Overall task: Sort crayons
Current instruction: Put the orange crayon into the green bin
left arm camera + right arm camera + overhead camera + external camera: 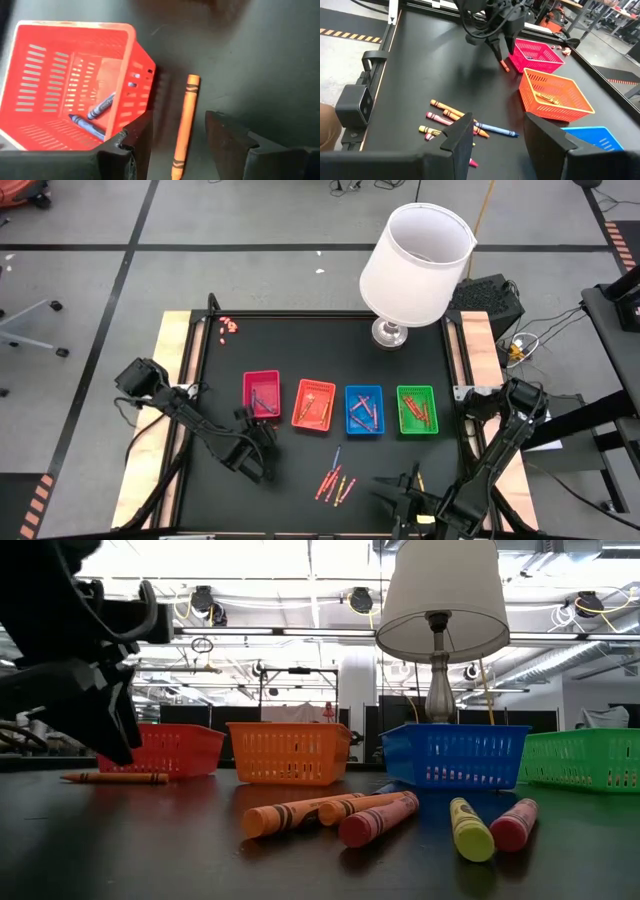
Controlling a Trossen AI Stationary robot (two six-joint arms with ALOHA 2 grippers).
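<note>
With jaws apart, left gripper (pixel 182 137) seemingly straddles orange crayon (pixel 184 125).

We look straight down on the whole bench (pixel 300 480) from overhead, level across it from its surface, and closely from each wrist, all sharing the red tray (pixel 261 394).

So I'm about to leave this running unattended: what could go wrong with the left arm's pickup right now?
The left gripper stands open over an orange crayon lying on the table close beside the red basket. One finger sits right by the basket's wall, so closing or descending might nudge or catch the basket. The crayon could also roll or slip out. That basket already holds blue crayons, so sorting may be off.
</note>
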